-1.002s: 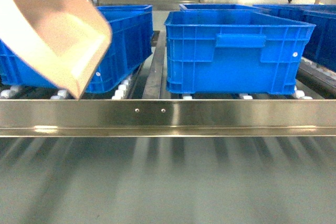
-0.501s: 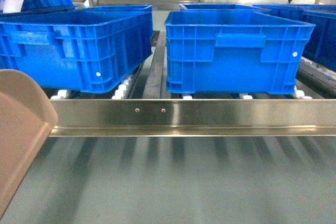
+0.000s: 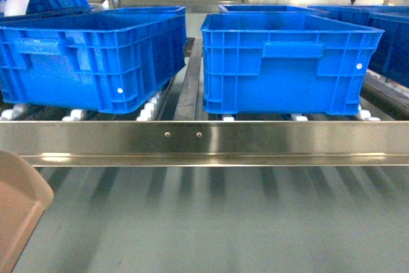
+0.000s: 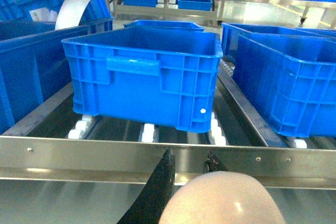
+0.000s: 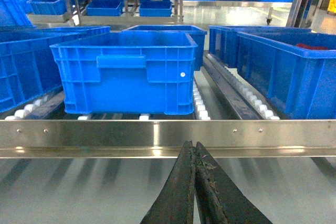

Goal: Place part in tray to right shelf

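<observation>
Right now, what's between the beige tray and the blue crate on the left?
In the head view, the shelf's shiny front rail runs between the tray and the left crate, with white rollers just behind the rail.

no readable text, labels, brand marks or numbers to be made out on the blue crates (image 3: 287,62), steel rail (image 3: 204,142)
</observation>
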Available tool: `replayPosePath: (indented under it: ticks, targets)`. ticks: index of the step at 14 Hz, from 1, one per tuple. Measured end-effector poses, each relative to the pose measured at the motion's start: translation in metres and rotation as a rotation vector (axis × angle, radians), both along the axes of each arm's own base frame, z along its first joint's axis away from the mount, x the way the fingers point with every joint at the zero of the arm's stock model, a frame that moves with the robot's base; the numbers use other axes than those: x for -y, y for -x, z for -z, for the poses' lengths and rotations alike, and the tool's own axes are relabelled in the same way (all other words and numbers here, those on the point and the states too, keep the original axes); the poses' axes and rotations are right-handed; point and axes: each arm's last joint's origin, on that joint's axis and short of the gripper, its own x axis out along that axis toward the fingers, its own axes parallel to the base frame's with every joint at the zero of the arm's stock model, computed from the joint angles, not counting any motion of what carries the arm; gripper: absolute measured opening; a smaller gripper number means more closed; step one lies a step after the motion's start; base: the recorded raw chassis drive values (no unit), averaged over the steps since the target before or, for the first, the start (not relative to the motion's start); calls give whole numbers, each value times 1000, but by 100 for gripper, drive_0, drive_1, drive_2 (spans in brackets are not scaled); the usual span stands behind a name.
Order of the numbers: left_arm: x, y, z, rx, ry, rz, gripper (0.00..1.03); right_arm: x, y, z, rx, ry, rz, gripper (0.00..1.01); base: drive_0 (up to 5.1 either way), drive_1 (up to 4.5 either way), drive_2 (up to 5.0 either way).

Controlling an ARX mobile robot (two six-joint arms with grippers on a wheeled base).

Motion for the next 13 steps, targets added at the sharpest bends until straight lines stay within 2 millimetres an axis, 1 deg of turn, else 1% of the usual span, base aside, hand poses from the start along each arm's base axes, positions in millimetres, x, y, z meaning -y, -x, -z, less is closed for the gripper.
replayPosePath:
  ticks: [2, 6, 8, 9, 10, 13]
  targets:
    - [0, 13, 7, -10, 0, 0, 13, 0, 2, 0, 1, 0, 0, 2, 0, 0, 0]
    - [0, 18, 9, -8, 0, 0, 13, 0, 5, 2, -15, 0, 0, 2, 0, 0, 0]
    - [0, 22, 10, -5, 0, 1, 13, 0, 10, 7, -54, 0, -1, 2, 0, 0, 0]
    - [0, 37, 16, -4, 0, 1, 13, 0, 13, 3, -2, -3, 0, 2, 0, 0, 0]
    - [0, 45, 21, 2, 0, 1, 13, 0, 14, 3, -3, -3, 0, 2, 0, 0, 0]
    - [0, 53, 18, 18, 0, 1, 13, 0, 14, 3, -3, -3, 0, 2, 0, 0, 0]
